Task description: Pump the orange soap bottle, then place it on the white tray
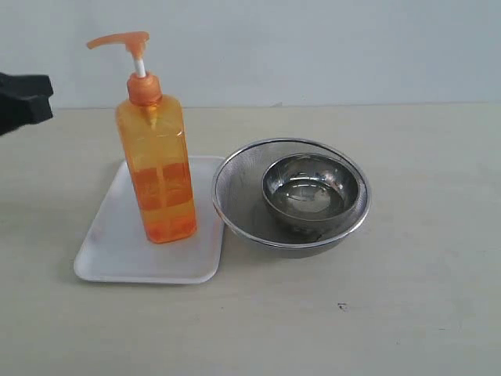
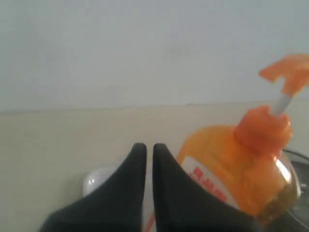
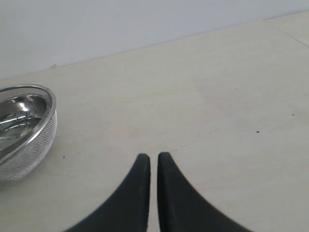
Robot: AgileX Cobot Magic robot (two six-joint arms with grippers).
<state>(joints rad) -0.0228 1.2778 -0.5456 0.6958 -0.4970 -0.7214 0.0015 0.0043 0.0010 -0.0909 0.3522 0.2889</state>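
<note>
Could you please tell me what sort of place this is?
Probably a robot test bench: a beige table against a blank wall, with an orange soap bottle on a white tray beside nested metal bowls.

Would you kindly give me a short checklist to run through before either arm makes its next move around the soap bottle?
1. Orange soap bottle upright: ok.
2. Bottle base sitting inside the rim of the white tray: ok.
3. Left gripper shut, empty and apart from the bottle: ok.
4. Pump head raised on its stem; whether it has been pumped: cannot tell.
5. Right gripper shut, empty, over bare table: ok.
6. Mesh bowl apart from the bottle: ok; whether it touches the tray: cannot tell.
</note>
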